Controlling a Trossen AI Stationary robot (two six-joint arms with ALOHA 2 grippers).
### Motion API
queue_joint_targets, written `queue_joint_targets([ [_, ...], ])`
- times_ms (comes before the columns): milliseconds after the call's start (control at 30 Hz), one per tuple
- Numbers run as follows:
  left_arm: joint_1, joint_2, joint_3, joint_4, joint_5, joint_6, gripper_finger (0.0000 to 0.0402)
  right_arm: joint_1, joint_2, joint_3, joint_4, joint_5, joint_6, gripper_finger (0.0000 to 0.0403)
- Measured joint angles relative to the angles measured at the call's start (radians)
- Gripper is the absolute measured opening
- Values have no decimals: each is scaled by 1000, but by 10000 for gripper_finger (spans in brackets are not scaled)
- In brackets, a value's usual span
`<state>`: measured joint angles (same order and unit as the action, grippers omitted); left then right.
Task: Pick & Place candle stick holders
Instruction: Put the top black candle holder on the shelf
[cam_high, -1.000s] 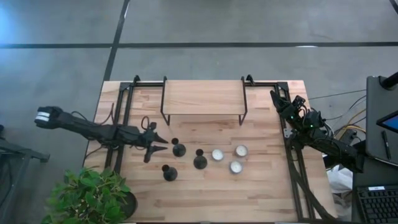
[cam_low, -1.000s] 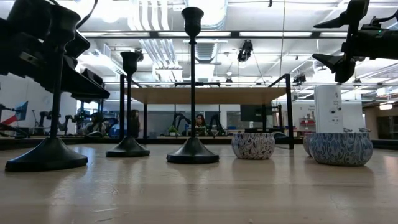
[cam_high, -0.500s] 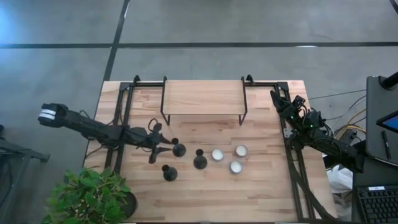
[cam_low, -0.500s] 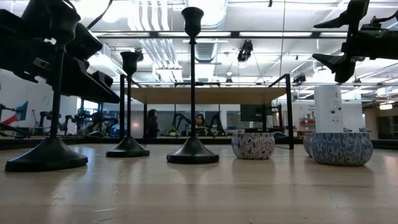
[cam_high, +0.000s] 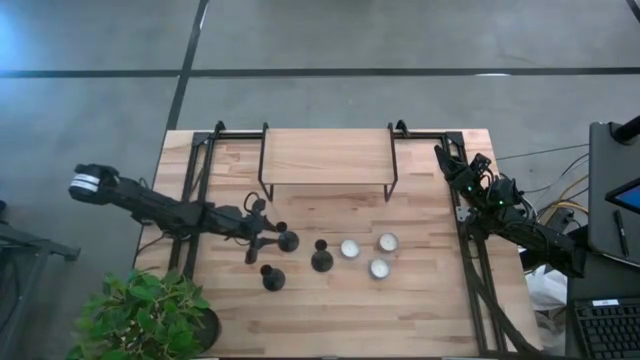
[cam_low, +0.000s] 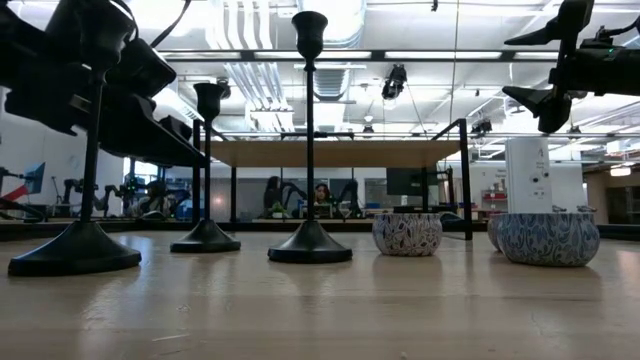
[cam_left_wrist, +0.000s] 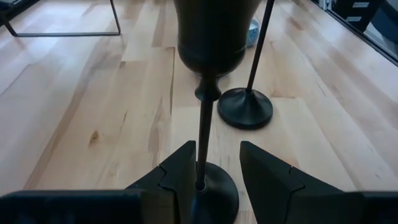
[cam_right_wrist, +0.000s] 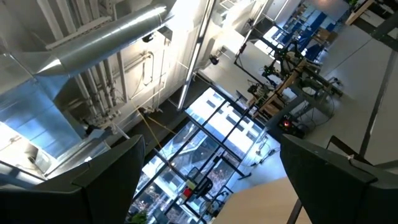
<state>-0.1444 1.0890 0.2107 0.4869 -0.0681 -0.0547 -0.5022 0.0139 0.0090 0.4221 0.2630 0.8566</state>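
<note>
Overhead, three black candlesticks are listed on the wooden table (cam_high: 330, 310): one (cam_high: 288, 240) just beyond the left gripper (cam_high: 262, 232), one (cam_high: 321, 259) nearer the middle, one (cam_high: 273, 277) toward the front edge. Three small patterned candle cups (cam_high: 378, 268) are set beside them, to the right. The left arm is plainly the nearer; the right gripper (cam_high: 448, 160) is parked at the far right corner, well apart.

At table height, all three candlesticks are recorded upright, long axis vertical. The left gripper's dark bulk is seen around the upper stem of the nearest candlestick (cam_low: 85, 150) in that view; which of the three this is cannot be matched with certainty. The right gripper (cam_low: 545, 65) is held high, jaws spread wide and empty.

From the left wrist, a thin stem (cam_left_wrist: 203, 143) is shown between the two fingers (cam_left_wrist: 264, 177), close against one and with a clear gap to the other: the jaws are part-open, not yet clamped. A second candlestick (cam_left_wrist: 245, 107) is noted farther off.

From the right wrist, ceiling, windows, floor, equipment and a piece of light wooden surface are shown between widely parted fingers (cam_right_wrist: 106, 177).

Judgement: the next closing is expected to turn on the stem being centred between the jaws.
</note>
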Motion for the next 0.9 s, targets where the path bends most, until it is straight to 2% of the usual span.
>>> queue_joint_targets([
  [533,0,107,34,46,-21,-6,124,0,0,0,0,0,0,366],
  [900,0,106,34,81,-23,-6,44,0,0,0,0,0,0,366],
])
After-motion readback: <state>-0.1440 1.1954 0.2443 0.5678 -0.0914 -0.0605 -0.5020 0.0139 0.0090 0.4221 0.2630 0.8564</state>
